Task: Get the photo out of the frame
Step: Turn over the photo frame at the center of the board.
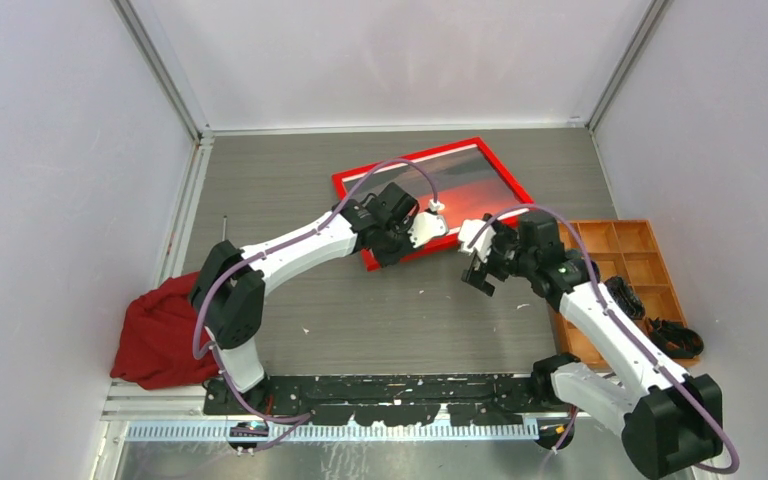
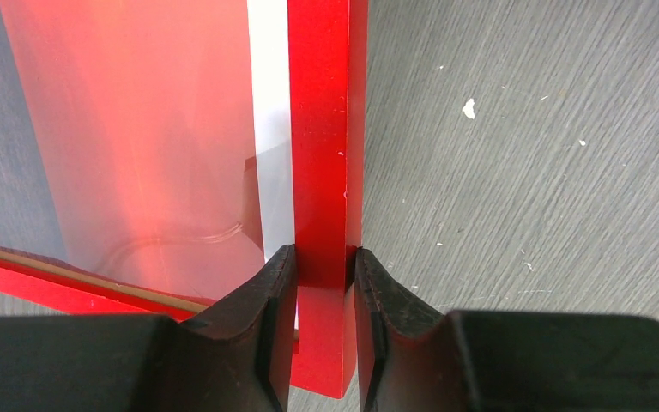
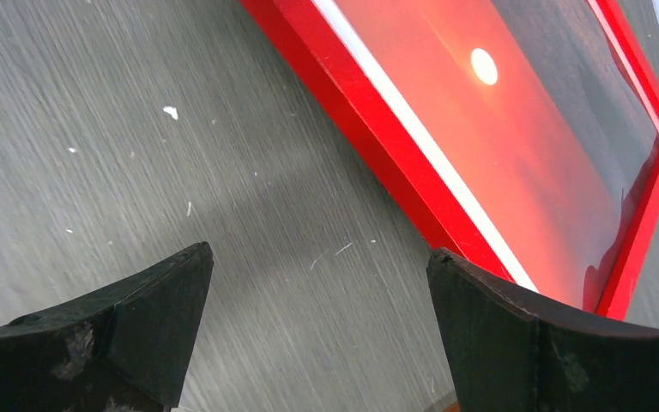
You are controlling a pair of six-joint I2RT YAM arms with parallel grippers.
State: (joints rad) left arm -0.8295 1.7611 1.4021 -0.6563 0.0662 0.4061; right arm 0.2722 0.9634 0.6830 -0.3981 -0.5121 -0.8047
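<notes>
The frame point(image 1: 407, 158), bright red, lies face up at the back middle of the table with the photo point(image 1: 460, 180) of a red sunset inside it. My left gripper point(image 1: 392, 248) is over its near left corner. In the left wrist view that gripper point(image 2: 326, 262) is shut on the red rail point(image 2: 322, 129), one finger on each side, with the photo's white edge point(image 2: 268, 103) just inside. My right gripper point(image 1: 480, 262) hangs open off the near right rail. In the right wrist view it point(image 3: 319, 257) holds nothing, and the frame point(image 3: 369, 129) and the photo's sun point(image 3: 483, 66) lie beyond it.
An orange compartment tray point(image 1: 625, 262) stands at the right, with black items point(image 1: 675, 335) at its near end. A red cloth point(image 1: 160, 335) is bunched at the near left. White walls close in the table on three sides.
</notes>
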